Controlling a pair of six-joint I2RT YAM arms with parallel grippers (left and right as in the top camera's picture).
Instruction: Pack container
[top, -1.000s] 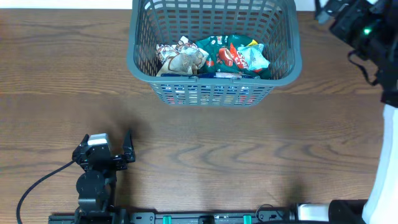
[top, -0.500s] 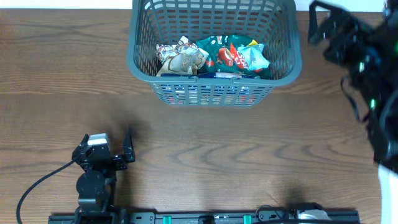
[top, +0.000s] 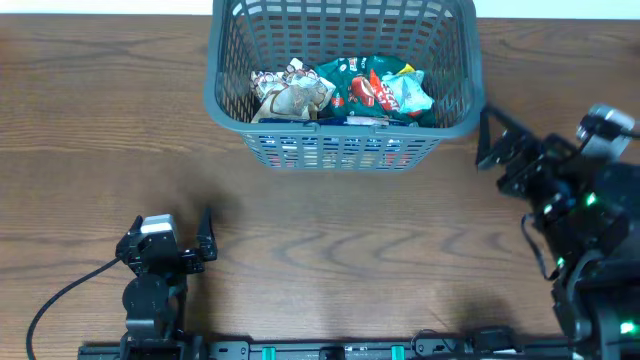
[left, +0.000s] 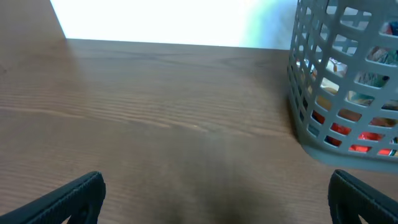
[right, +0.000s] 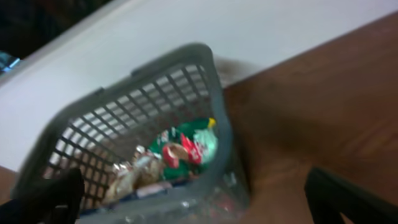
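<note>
Grey plastic all through, the container (top: 340, 152)? Shape and place, please. (M.)

Confirmed grey plastic. It was a large rectangular basket with slotted lattice walls and a flared rim. It stood upright on the brown wood-grain surface (top: 330, 260), at the far edge and about mid-width. Seen from the left wrist, red and pale colours showed through the lower slots of its wall. (R.)

Contents? (M.)

Crumpled packets lay heaped against the near wall, touching one another. I noted a brown-and-white packet (top: 290, 97) at the left and a green packet (top: 358, 85) with red print in the middle. A pale blue packet (top: 412, 95) lay at the right. The print was too small to read. The back part of the container held none that I could see. (R.)

And the tools? (M.)

Down at the near left of the surface was the left tool (top: 170, 225), well apart from the container. Its jaws were spread as wide as they go, with nothing between them. Over at the other side, the right tool (top: 497, 140) hung just beside the container's near right corner, outside the rim. It did not touch the rim. Its jaws were also fully spread and empty. The right wrist view was blurred, but the packets showed inside the lattice. (R.)
</note>
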